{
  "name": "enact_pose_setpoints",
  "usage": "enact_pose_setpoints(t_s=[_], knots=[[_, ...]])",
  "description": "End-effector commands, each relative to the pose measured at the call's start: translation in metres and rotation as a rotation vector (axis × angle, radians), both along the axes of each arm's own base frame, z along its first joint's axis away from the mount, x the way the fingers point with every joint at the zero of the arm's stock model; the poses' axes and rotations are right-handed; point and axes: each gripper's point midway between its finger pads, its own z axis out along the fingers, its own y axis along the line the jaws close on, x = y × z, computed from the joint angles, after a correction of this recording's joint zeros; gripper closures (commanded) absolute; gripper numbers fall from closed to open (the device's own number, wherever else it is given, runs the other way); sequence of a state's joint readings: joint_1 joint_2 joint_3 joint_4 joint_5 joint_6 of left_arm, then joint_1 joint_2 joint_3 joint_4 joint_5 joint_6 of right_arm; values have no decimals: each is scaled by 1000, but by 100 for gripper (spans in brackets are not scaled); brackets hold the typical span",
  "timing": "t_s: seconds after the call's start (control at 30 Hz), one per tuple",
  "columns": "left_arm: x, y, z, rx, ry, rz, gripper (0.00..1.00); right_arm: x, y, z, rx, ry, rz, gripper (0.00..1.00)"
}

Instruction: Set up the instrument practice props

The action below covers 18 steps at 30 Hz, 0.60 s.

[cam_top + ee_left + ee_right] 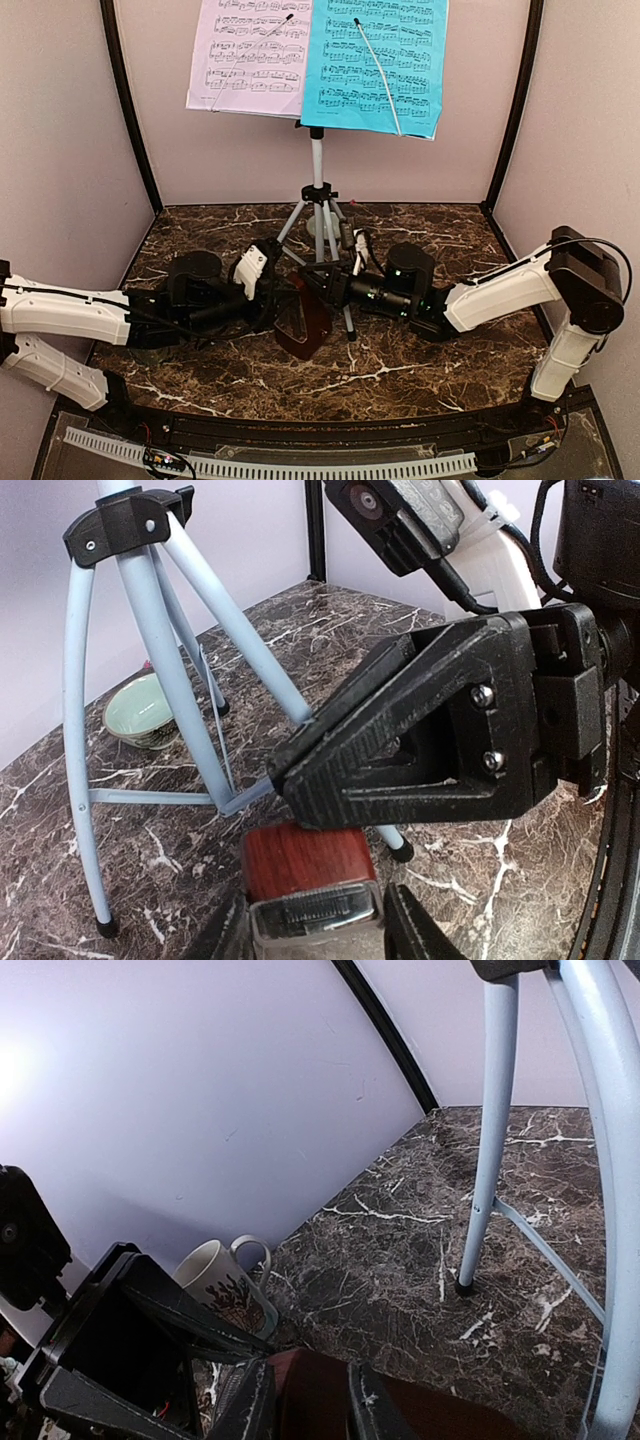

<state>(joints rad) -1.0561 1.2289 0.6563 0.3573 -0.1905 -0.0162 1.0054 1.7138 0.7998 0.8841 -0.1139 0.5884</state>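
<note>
The silver tripod music stand [318,200] stands at the back centre. Its tray holds a lilac sheet [250,55] and a bright-blue sheet [380,60] of printed music. The dark-brown wooden metronome [302,322] is low over the marble in front of the stand. My left gripper [278,305] is shut on it from the left; in the left wrist view the metronome [305,858] sits between my fingers [420,932]. My right gripper [322,288] is close to it from the right, part shut but not gripping it; in the right wrist view the metronome [310,1395] fills the gap between the fingers [252,1400].
A small pale-green bowl [140,710] sits behind the tripod legs [160,680]. A cream mug [225,1285] stands by the left wall. The right gripper's black finger [400,740] crowds the left wrist view. A tripod leg [490,1130] stands close by.
</note>
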Motion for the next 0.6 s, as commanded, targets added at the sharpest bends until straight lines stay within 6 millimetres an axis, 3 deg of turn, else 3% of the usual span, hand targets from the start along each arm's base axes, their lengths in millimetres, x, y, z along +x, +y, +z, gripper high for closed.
enact_pose_setpoints(t_s=[0.0, 0.13, 0.37, 0.57], knots=[[-9, 5, 32, -80, -66, -25, 83, 0, -56, -159, -496, 232, -111, 74], [-8, 1, 26, -82, -66, -32, 83, -2, -51, -149, -465, 221, -89, 71], [-6, -7, 17, -74, -63, -45, 84, -14, -21, -80, -303, 164, 19, 49], [-7, -5, 15, -70, -62, -44, 84, -15, -12, -33, -238, 110, 31, 46]])
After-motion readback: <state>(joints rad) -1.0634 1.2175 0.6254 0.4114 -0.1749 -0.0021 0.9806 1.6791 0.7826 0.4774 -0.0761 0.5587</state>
